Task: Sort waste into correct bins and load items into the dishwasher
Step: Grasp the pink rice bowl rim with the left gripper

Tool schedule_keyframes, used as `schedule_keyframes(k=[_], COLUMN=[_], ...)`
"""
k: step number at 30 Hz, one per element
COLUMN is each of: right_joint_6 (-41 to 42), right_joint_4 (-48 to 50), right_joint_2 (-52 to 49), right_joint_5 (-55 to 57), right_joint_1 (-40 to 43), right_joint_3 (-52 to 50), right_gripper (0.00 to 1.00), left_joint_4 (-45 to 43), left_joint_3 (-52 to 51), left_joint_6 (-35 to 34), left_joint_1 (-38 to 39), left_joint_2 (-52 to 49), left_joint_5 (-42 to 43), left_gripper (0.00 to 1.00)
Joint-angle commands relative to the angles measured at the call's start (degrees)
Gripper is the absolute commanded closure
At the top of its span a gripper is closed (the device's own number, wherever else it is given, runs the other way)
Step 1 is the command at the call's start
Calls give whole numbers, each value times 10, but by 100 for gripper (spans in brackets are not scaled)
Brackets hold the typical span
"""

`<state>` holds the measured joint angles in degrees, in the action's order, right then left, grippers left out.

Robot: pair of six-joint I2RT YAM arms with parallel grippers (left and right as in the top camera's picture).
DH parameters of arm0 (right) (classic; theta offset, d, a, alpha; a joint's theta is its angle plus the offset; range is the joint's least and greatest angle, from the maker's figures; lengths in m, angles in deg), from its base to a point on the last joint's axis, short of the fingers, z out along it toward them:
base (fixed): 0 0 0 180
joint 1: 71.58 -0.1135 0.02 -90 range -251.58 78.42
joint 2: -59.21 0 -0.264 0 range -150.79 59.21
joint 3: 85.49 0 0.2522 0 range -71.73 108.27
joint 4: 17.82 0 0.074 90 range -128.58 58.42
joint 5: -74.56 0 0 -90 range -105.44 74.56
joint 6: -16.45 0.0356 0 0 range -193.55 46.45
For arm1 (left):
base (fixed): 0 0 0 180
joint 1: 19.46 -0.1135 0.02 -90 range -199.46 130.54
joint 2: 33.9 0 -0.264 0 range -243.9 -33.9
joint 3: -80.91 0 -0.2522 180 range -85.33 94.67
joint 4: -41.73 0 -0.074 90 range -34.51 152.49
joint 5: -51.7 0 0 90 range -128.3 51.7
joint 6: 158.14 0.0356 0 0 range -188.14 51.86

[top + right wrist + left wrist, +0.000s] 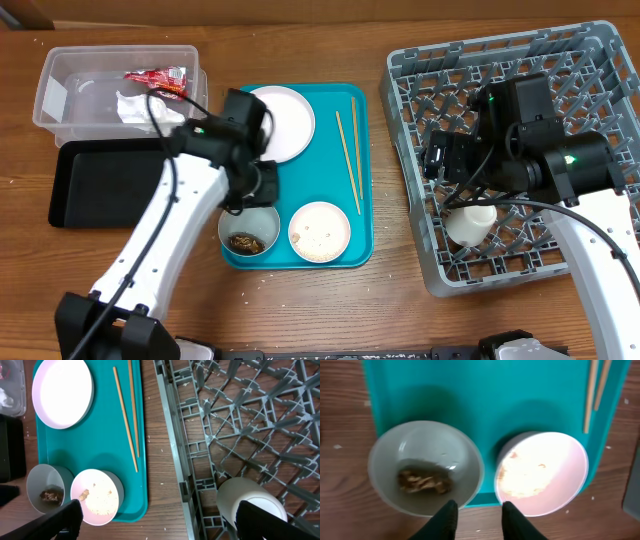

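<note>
The red wrapper [155, 77] and the white napkin [133, 107] lie in the clear tub [60, 70]. The black tray [105, 185] is beside it. The teal tray holds the white plate [283, 122], a bowl with a brown lump [248, 232] [426, 467] and a bowl with rice crumbs [320, 231] [541, 472]. My left gripper [252, 195] [479, 514] is open and empty above the teal tray, near the back rim of the bowl with the brown lump. The white cup [472, 224] [250, 502] lies in the grey rack [600, 60]. My right gripper [452, 180] [162, 520] is wide open and empty, high above the rack, behind the cup.
Two wooden chopsticks [350, 150] [127, 415] lie on the right side of the teal tray [330, 100]. The rack's near left wall [175, 450] stands between the tray and the cup. Bare wooden table [400, 300] runs along the front.
</note>
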<state>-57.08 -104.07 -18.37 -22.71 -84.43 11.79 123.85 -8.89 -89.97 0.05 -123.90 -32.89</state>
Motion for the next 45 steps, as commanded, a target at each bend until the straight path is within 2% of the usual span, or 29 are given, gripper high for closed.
schedule_keyframes(k=[1,9,15,21,26,38,43,45], right_joint_6=[-4,-2,-3,-4,-4,-4,-4,-4], right_joint_4=[4,-4,-18,-42,-45,-45,-46,-46], right_joint_2=[-3,-3,-3,-3,-3,-3,-3,-3], right_joint_5=[-3,49,78,96,98,98,98,98], right_joint_1=[-3,-3,-2,-2,-2,-2,-2,-2], right_joint_3=[-3,-3,-3,-3,-3,-3,-3,-3], right_gripper=[0,0,0,0,0,0,0,0], left_joint_4=[-17,-132,-205,-215,-212,-212,-224,-226], left_joint_3=[-4,-52,-53,-53,-53,-58,-74,-74], left_joint_6=[-16,-61,-22,-20,-19,-20,-20,-20], left_joint_1=[53,168,241,270,270,270,270,270], left_joint_2=[16,-19,-92,-163,-177,-177,-177,-177], left_joint_5=[7,-5,-6,-14,-21,-68,-73,-74], left_gripper=[61,61,59,57,58,73,76,87])
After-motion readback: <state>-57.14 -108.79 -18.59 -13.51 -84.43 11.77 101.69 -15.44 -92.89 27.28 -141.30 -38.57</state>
